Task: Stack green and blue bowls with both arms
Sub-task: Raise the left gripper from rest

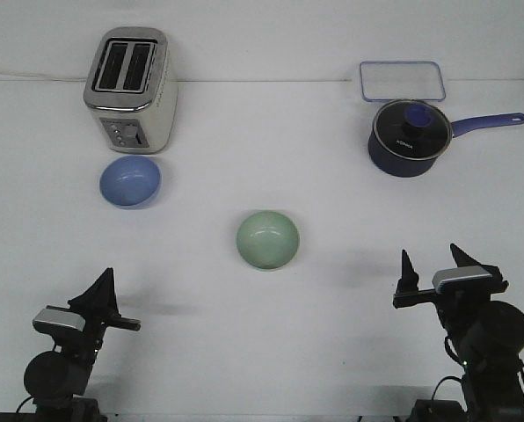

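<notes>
The periwinkle blue bowl (130,181) sits upright on the white table at the left, just in front of the toaster. Near the table's middle rests the pale mint green bowl (267,239), also upright and empty. My left gripper (102,288) hovers low at the front left, well short of the blue bowl; its fingers overlap from this angle, so their gap is not visible. At the front right, my right gripper (433,264) stands open with nothing between its two pointed fingers, to the right of the green bowl.
A silver toaster (130,88) stands at the back left. A dark blue saucepan (407,139) with a glass lid sits at the back right, handle pointing right. Behind it lies a clear rectangular container (402,81).
</notes>
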